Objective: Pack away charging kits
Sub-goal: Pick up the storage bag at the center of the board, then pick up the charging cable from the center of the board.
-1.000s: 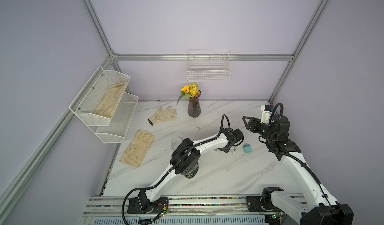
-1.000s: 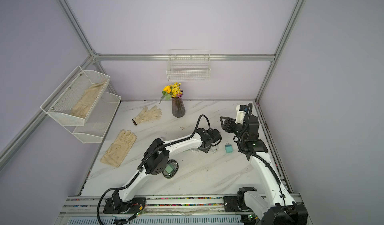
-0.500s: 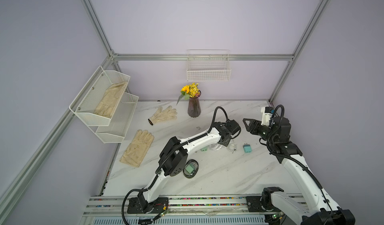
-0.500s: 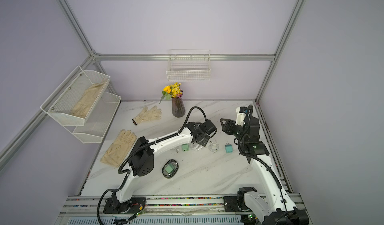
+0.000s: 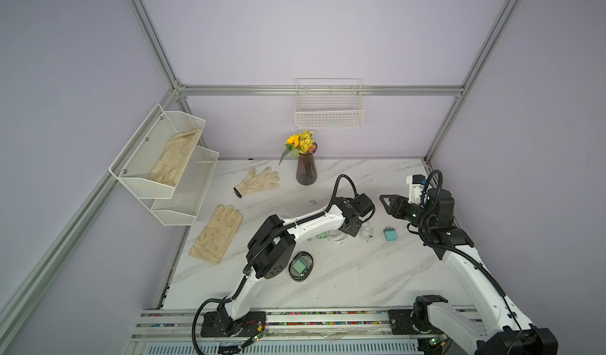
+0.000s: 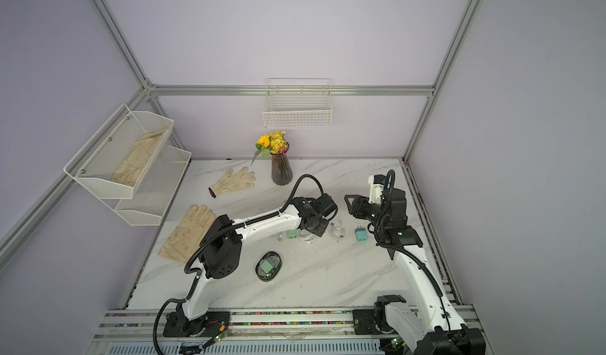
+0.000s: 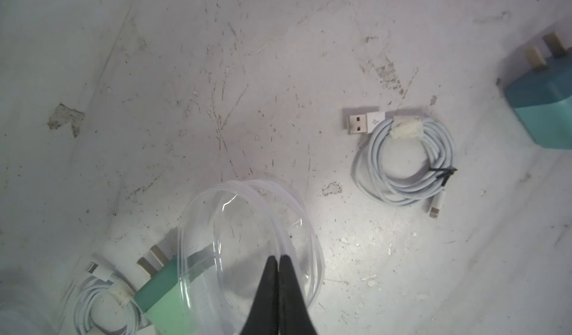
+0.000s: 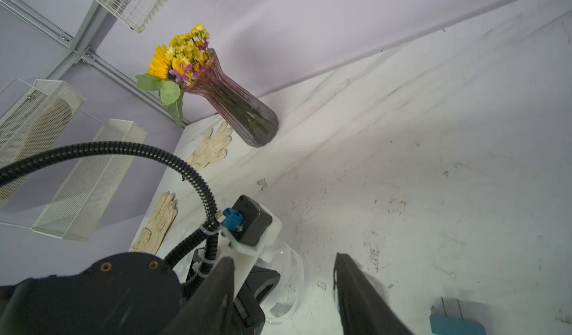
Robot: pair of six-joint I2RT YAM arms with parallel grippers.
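**Mint-green plug half under a clear case, teal plug lying loose**

The left hand [image 7: 277,259] has its fingers pressed together, with the tips at the wall of a clear case [image 7: 244,231]. I cannot tell whether the rim is nipped between them, or whether the case is held above the counter [image 5: 360,281]. The case looks tilted and overlaps a mint plug [image 7: 158,299]. A coiled white cable [image 7: 82,311] touches that plug on its other side.

A second cable [image 7: 445,150], also coiled, lies apart from the case, and a teal plug [image 7: 544,107] lies just beyond it. In both top views these form a row between the two arms.

The right hand [image 8: 283,257] hangs above the counter near the teal plug, fingers spread and holding nothing.

Nearer the front edge, a dark-rimmed case [image 5: 292,275] holds a second mint plug [image 5: 300,266].
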